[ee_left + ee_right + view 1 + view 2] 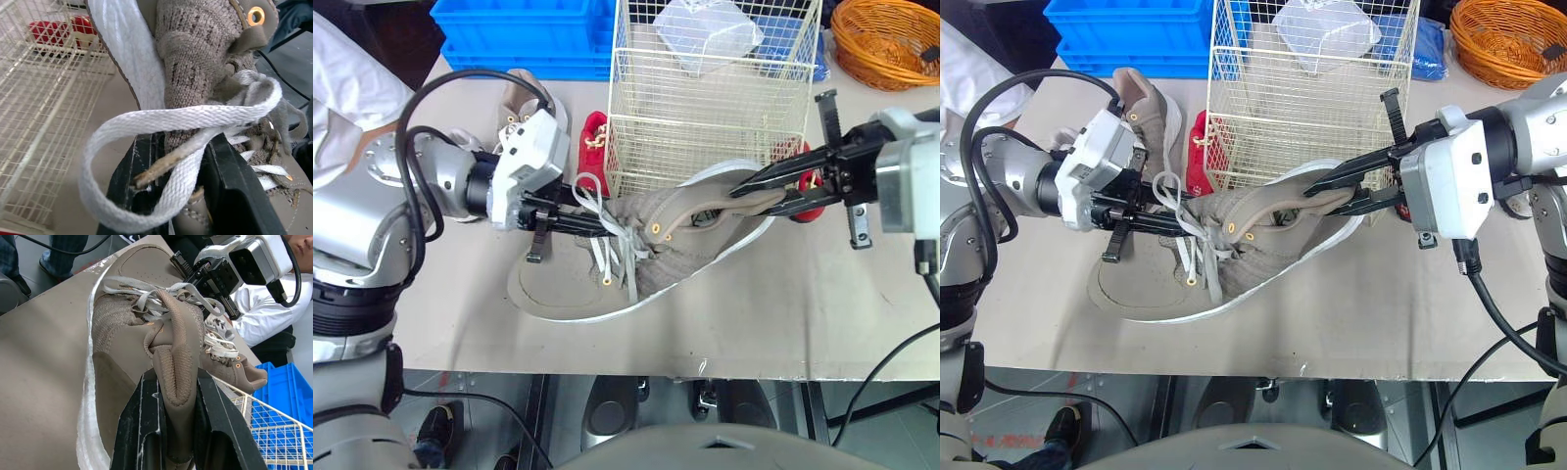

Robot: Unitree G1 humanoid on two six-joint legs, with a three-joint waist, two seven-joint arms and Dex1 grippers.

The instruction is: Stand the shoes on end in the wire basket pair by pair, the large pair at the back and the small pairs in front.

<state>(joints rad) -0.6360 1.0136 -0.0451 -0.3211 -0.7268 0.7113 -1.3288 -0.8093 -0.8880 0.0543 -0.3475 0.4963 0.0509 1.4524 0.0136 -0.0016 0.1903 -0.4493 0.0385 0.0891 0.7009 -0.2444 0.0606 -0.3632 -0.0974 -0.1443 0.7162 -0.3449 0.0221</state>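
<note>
Left eye view: the large shoe, a taupe knit trainer, is upright just in front of the wire basket, held between both arms. Whether its sole rests on the bench cannot be told.

The right end effector is clenched on the padded collar. The left end effector is clamped over a white lace and the knit beneath it.

Judgement: a grip at each end lets the long shoe be rotated onto its end and steered over the rim, which one grip would manage poorly.

Its mate lies behind the left arm. A small red shoe sits beside the basket, not yet loaded.

Risk: the lace hold may slip under load.
</note>
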